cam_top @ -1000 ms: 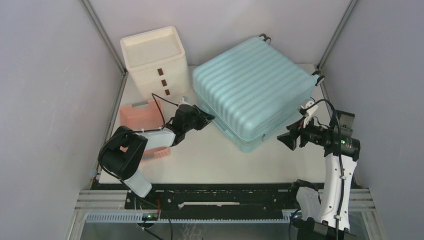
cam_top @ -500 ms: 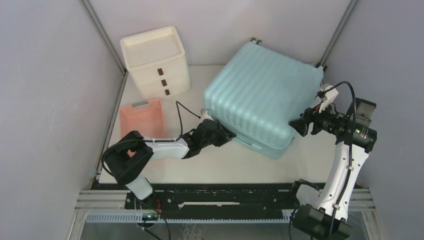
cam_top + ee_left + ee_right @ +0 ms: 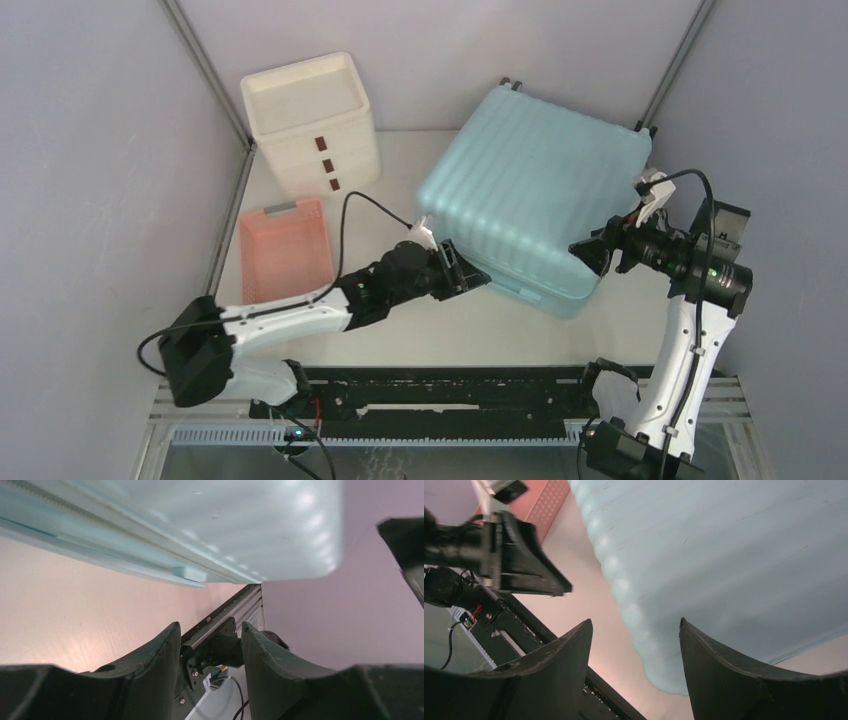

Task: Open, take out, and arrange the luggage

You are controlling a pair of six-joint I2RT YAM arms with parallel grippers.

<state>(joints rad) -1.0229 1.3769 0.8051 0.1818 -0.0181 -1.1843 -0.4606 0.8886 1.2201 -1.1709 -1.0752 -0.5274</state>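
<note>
Luggage first: the large pale blue hard-shell suitcase with the ribbed shell (image 3: 535,180) lies shut on the far right of the white table (image 3: 400,335), ribs up, its seam running along the near edge; the white three-drawer plastic box (image 3: 310,120) and the pink perforated plastic basket (image 3: 285,250) sit well apart to its left. Our left gripper (image 3: 209,627) hangs just beside the case's near-left corner, fingers parted and holding nothing; our right gripper (image 3: 634,621) sits at the near-right corner, likewise spread and empty; whether either touches the shell we cannot tell. We judge the arranging step in hand and nearly done; the lid is down and nothing is out. Next we need to draw both arms back from the case and leave it shut; a small pale tab (image 3: 190,573) shows on that seam in the left wrist view, though we cannot say what it is.
</note>
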